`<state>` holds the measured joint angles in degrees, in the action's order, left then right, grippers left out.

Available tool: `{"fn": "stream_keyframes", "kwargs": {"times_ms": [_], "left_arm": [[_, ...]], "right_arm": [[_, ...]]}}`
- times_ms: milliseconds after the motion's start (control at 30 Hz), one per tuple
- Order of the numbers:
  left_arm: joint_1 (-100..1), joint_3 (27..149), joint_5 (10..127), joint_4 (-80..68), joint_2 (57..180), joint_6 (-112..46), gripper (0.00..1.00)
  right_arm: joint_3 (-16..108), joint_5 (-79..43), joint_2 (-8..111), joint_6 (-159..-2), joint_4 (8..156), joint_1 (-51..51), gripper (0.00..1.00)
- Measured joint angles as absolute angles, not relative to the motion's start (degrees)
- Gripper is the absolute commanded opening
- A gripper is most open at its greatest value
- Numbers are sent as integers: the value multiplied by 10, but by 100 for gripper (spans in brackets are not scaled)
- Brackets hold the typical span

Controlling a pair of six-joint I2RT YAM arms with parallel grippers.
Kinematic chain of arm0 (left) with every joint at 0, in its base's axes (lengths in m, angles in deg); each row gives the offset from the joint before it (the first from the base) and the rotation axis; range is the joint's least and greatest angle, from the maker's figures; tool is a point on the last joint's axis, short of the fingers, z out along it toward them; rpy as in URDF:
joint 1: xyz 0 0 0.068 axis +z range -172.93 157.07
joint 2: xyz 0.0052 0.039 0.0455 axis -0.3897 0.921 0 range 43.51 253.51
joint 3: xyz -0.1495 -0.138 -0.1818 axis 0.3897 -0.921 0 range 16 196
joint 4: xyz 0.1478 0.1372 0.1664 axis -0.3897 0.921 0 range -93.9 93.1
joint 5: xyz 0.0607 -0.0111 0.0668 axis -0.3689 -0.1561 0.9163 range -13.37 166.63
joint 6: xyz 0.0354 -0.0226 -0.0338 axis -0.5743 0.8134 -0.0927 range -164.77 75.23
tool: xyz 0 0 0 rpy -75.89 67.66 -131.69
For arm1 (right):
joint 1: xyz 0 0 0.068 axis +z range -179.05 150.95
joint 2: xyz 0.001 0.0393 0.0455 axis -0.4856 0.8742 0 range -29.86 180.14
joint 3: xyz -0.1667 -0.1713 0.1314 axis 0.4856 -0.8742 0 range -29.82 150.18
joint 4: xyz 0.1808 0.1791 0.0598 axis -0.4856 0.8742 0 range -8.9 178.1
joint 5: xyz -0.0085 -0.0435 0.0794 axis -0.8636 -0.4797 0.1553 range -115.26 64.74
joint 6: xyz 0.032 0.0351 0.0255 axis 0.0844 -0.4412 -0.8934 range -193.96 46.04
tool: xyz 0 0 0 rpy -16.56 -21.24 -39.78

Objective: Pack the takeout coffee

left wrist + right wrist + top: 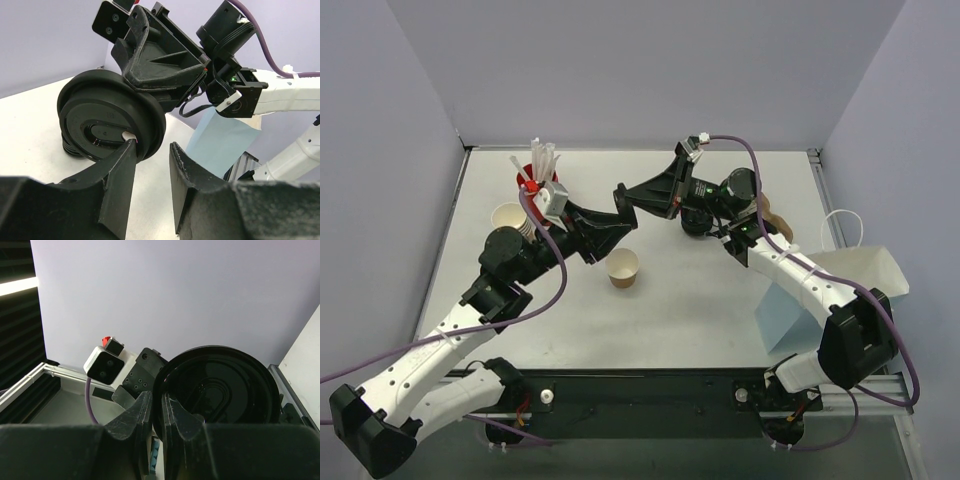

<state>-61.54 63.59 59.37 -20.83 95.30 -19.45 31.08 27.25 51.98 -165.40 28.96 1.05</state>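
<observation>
A small tan-brown paper cup [623,268] stands open, with no lid, in the middle of the table. My right gripper [624,194] is above and behind it, shut on the rim of a round black lid [220,385] that it holds on edge in the air. The pinch shows in the right wrist view [160,407]. My left gripper [621,234] is open and empty just in front of that lid [107,120]. In the left wrist view [152,147] one fingertip [129,150] overlaps the lid's rim, and the gap between the fingers is empty.
A stack of cream lidless cups [510,217] and a red cup of white straws [538,170] stand at the back left. More black lids [695,223] lie behind the right arm. A white and pale blue paper bag [855,268] stands at the right edge.
</observation>
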Motion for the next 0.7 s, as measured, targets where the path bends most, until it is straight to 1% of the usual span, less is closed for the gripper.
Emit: {"fn": "stream_keyframes", "kwargs": {"times_ms": [100,133,233,267,367,467,567,600,633,667,700], "left_arm": [[-614,636,592,-211,957,-193,38],[-614,636,592,-212,958,-192,31],[-611,636,592,-213,959,-186,17],[-609,636,592,-213,959,-185,10],[-609,636,592,-215,958,-181,2],[-609,635,592,-218,958,-179,0],[-608,635,591,-219,957,-179,0],[-607,635,591,-217,957,-178,0],[-606,635,591,-213,957,-178,0],[-606,635,591,-207,957,-178,0],[-606,635,591,-200,956,-178,0]], "right_arm": [[311,271,520,-1654,289,15,5],[311,271,520,-1654,289,18,5],[311,269,520,-1655,288,22,6],[311,269,519,-1654,288,22,6],[311,268,517,-1654,289,22,8],[311,267,513,-1651,291,22,16],[311,266,512,-1648,292,22,30],[311,266,511,-1645,294,22,41],[311,266,510,-1642,299,21,46],[311,267,506,-1630,309,17,57],[310,267,504,-1627,315,15,63]]}}
